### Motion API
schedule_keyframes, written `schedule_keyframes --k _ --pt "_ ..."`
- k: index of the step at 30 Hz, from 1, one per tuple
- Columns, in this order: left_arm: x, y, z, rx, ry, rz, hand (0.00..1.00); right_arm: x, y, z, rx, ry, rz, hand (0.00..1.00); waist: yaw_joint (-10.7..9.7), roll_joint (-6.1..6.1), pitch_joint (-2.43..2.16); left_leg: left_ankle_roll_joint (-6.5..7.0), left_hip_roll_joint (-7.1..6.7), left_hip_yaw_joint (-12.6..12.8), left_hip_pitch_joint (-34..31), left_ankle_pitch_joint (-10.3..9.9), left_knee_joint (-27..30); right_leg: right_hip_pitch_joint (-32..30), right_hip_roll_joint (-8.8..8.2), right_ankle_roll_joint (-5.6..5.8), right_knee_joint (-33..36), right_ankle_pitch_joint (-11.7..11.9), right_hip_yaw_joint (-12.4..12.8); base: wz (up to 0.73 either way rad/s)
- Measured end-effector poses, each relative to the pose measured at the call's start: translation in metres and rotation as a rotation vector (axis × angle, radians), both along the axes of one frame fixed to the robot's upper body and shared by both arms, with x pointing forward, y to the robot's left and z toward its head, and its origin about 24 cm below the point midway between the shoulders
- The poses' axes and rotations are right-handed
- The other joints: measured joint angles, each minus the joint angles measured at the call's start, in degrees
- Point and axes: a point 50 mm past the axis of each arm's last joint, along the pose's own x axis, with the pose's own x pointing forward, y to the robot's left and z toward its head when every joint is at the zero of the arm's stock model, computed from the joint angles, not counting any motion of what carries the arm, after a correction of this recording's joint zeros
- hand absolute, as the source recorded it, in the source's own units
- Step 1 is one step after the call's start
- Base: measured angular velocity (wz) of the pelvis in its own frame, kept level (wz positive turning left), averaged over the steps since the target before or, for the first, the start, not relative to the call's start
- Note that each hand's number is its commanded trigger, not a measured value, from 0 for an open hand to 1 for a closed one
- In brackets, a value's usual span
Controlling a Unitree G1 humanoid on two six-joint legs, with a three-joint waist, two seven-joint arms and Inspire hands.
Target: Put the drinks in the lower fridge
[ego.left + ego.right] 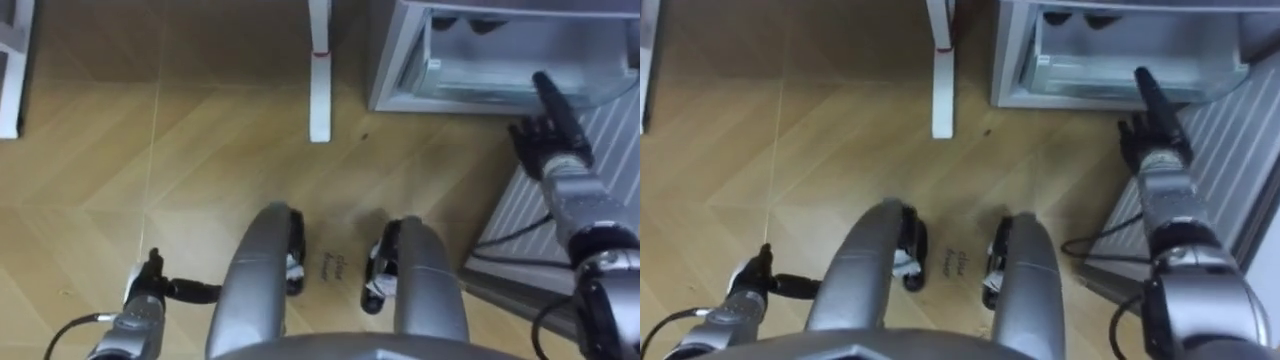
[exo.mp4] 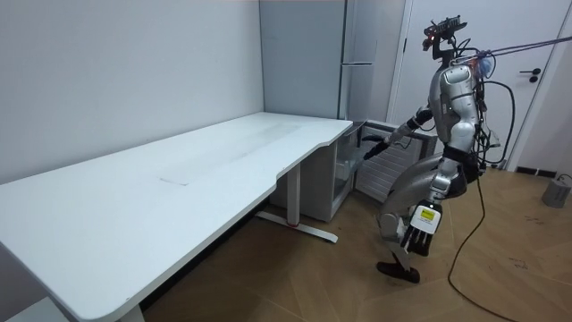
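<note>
The robot stands before the open fridge [image 1: 386, 60]. The table [image 2: 179, 179] is on its left, with one leg [image 1: 319, 80] beside the fridge.

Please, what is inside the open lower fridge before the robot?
Inside the lower fridge a clear drawer shows, with two dark shapes behind it that I cannot identify. The right hand covers part of the drawer's front. What lies in the drawer is unclear.

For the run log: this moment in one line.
knees bent at open lower fridge; right robot hand reaching toward it; left robot hand at side
</note>
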Motion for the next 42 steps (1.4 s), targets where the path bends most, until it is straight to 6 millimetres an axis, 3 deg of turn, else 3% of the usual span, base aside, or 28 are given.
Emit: schedule_keyframes --k 5,13,17,22,28,31,35,38,41,42 --pt "0.007 0.001 0.003 0.002 -0.024 -0.009 0.00 0.022 0.002 0.023 -0.018 -0.112 0.030 0.00 0.2 -0.85 0.31 -0.21 -0.20 -0.1 -5.6 -1.8 6.9 -5.7 -0.81 -0.40 7.5 -2.5 0.8 0.05" --pt "0.004 0.004 0.003 0.011 -0.007 -0.044 0.00 0.025 -0.006 0.033 -0.084 -0.158 0.065 0.00 0.3 -2.88 0.28 -0.74 -0.87 -0.7 -12.3 -2.1 12.3 -12.0 -2.31 -1.01 13.7 -4.0 0.7 0.07" --pt "0.003 0.006 0.003 0.014 -0.001 -0.044 0.00 0.031 -0.011 0.045 -0.130 -0.149 0.079 0.00 0.9 -4.02 0.33 -0.81 -1.12 -1.1 -14.0 -2.1 13.5 -13.5 -2.59 -1.22 15.0 -4.2 0.6 0.04" --pt "0.001 0.011 0.005 0.023 0.000 -0.032 0.00 0.040 -0.017 0.060 -0.146 -0.148 0.051 0.00 1.4 -4.15 0.36 -1.48 -1.25 -1.7 -15.9 -1.5 13.4 -14.8 -3.07 -1.64 15.0 -4.1 -0.4 0.09" --pt "0.002 0.027 0.010 0.049 -0.007 -0.008 0.00 0.047 -0.020 0.074 -0.171 -0.159 0.001 0.00 3.6 -5.44 0.56 -1.72 -2.28 -2.8 -17.0 -1.0 12.5 -15.1 -4.76 -2.94 14.9 -4.9 -2.2 0.16" --pt "-0.007 0.033 0.008 0.060 0.027 0.001 0.00 0.046 -0.023 0.076 -0.182 -0.160 -0.036 0.00 4.8 -5.52 0.69 -1.82 -3.12 -4.1 -17.1 -1.0 12.5 -14.0 -5.53 -3.71 14.8 -5.9 -3.8 0.22" --pt "-0.022 0.039 0.007 0.061 0.068 0.001 0.00 0.045 -0.026 0.076 -0.194 -0.152 -0.072 0.00 6.1 -5.61 0.79 -2.34 -3.23 -4.9 -17.2 -1.2 12.5 -13.7 -5.66 -4.17 14.9 -6.6 -4.6 0.08" --pt "-0.025 0.041 0.007 0.064 0.078 0.002 0.00 0.044 -0.027 0.076 -0.220 -0.135 -0.093 0.00 7.1 -5.34 0.99 -3.11 -3.52 -6.0 -17.7 -1.0 12.7 -13.5 -5.66 -4.72 14.9 -6.9 -5.7 0.09" --pt "-0.026 0.042 0.008 0.064 0.070 -0.003 0.00 0.042 -0.029 0.076 -0.228 -0.120 -0.127 0.00 7.9 -4.99 1.23 -4.05 -4.08 -7.0 -18.2 -0.9 12.8 -13.4 -5.78 -4.53 15.1 -7.3 -6.4 0.08" --pt "-0.029 0.042 0.008 0.063 0.071 -0.004 0.00 0.041 -0.031 0.076 -0.231 -0.111 -0.145 0.00 8.7 -4.67 1.26 -4.21 -4.09 -7.3 -18.3 -0.8 12.9 -13.2 -6.09 -5.21 15.0 -7.4 -6.8 0.05"
